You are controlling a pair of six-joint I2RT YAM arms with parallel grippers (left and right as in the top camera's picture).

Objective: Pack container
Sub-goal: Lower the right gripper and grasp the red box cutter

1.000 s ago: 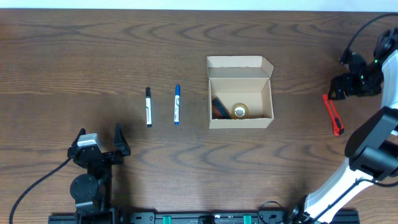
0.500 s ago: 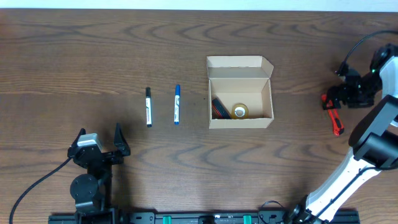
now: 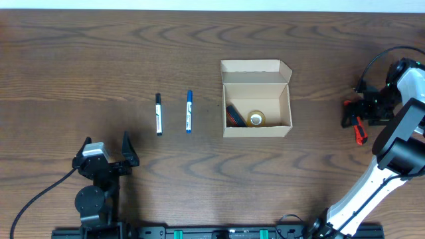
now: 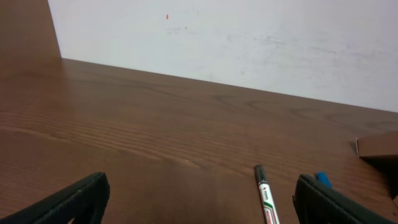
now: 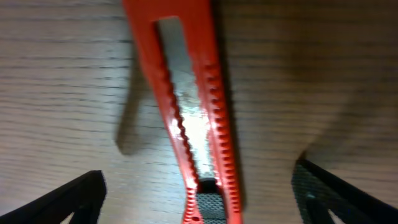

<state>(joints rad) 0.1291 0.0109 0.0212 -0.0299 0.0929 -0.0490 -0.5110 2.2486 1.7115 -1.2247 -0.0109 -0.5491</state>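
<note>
Right wrist view: the right end effector [image 5: 202, 199] hangs directly over the red cutter [image 5: 186, 106]. Its 2 fingers [image 5: 62, 196] are spread wide, 1 on each side of the handle, and neither touches it. The cutter lies flat on the worktop [image 5: 56, 74]. Its long axis runs up the frame, slightly tilted, and crosses the line between the fingers almost squarely. The coming move is therefore probably a straight descent and closure. The top edge cuts off the cutter's far end, and the bottom edge cuts off its near end, past a dark slider.

Overhead view: this end effector covers the far part of the cutter. The container [image 3: 256, 130] stands well apart from it, toward the robot's left and near the worktop's middle. Its long axis runs left to right and its flap lid stands open at the far side. Inside are a tape roll [image 3: 255, 119] and a dark object [image 3: 234, 114] with red streaks, too small to identify. Left of the container lie a blue marker [image 3: 189, 111] and a black marker [image 3: 159, 114], parallel and just apart. The left end effector [image 3: 106, 147], jaws wide apart and empty, sits at the near left, so the right arm is the nearer to the cutter.

Left wrist view: only 1 corner of the container shows, and a finger largely hides the blue marker.
</note>
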